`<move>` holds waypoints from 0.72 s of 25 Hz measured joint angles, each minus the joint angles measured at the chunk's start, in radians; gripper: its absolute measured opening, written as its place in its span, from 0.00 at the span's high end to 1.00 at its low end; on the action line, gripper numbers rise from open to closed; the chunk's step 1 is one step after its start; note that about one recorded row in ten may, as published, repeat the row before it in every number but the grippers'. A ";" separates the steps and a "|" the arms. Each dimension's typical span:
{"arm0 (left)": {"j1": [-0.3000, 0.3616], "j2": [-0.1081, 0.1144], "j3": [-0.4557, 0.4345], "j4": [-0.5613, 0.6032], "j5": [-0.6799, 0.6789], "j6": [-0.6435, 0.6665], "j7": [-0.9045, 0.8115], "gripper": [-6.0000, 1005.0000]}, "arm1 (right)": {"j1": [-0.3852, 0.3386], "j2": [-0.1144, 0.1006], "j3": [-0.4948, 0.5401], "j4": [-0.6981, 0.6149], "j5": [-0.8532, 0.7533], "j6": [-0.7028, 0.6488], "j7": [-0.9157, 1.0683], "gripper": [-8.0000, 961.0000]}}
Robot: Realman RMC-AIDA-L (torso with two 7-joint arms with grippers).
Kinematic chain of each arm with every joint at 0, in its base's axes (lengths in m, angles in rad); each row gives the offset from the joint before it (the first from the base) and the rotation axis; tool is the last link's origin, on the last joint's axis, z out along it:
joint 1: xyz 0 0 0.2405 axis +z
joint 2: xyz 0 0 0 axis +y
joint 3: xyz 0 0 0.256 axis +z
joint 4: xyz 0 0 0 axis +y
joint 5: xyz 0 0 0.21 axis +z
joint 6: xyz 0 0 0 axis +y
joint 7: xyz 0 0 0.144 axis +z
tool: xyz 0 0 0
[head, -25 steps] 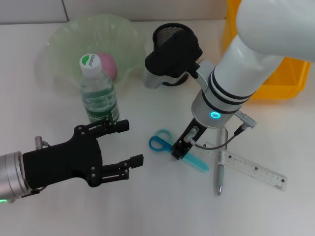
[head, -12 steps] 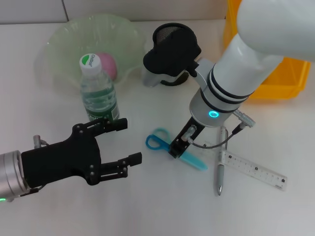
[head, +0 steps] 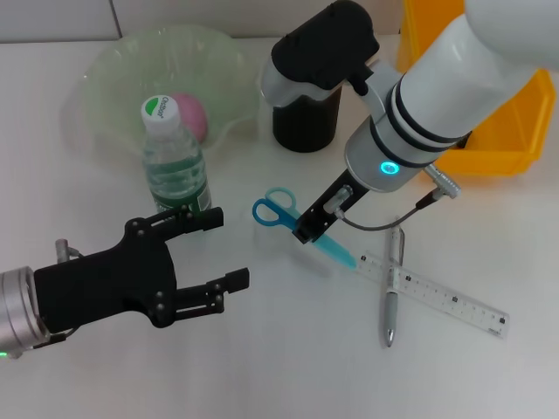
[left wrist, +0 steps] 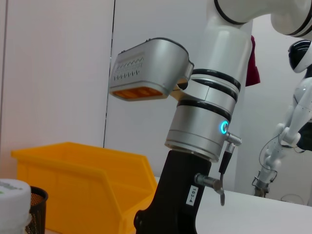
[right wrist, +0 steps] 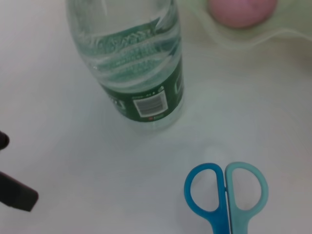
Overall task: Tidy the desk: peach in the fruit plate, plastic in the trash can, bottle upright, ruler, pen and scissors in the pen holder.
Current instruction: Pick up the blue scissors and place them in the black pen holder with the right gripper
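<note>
Head view has our right gripper (head: pixel 314 224) clamped on the scissors (head: pixel 297 223), lifted off the desk with the blades trailing low toward the ruler (head: pixel 437 293) and pen (head: pixel 393 292). Our left gripper (head: pixel 214 251) hangs near the bottle (head: pixel 177 168), fingers apart, holding nothing. We judge the danger is the grip: held near the pivot, the scissors could swing or slip on the way to the pen holder (head: pixel 306 122). A low carry might also clip the bottle just beside them.
</note>
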 joint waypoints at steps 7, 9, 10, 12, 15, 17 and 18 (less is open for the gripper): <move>0.003 0.000 -0.002 0.000 -0.001 0.001 0.000 0.19 | -0.021 -0.002 0.042 -0.058 -0.011 -0.012 -0.002 0.78; 0.002 0.000 -0.002 0.000 -0.001 0.002 0.000 0.19 | -0.042 -0.002 0.081 -0.106 -0.032 -0.029 -0.002 0.78; 0.002 0.000 -0.002 0.000 -0.001 0.002 0.000 0.19 | -0.042 -0.002 0.081 -0.106 -0.032 -0.029 -0.002 0.78; 0.001 0.000 -0.002 0.000 -0.001 0.003 0.000 0.19 | -0.060 -0.002 0.112 -0.142 -0.049 -0.042 -0.003 0.78; 0.001 0.000 -0.002 0.000 -0.001 0.004 0.000 0.19 | -0.098 -0.003 0.162 -0.208 -0.068 -0.058 -0.006 0.78; 0.001 0.000 -0.002 0.000 0.000 0.005 0.000 0.19 | -0.148 -0.003 0.222 -0.287 -0.071 -0.056 -0.025 0.78; 0.000 -0.001 -0.002 0.000 0.000 0.005 0.000 0.19 | -0.148 -0.003 0.222 -0.287 -0.071 -0.056 -0.025 0.78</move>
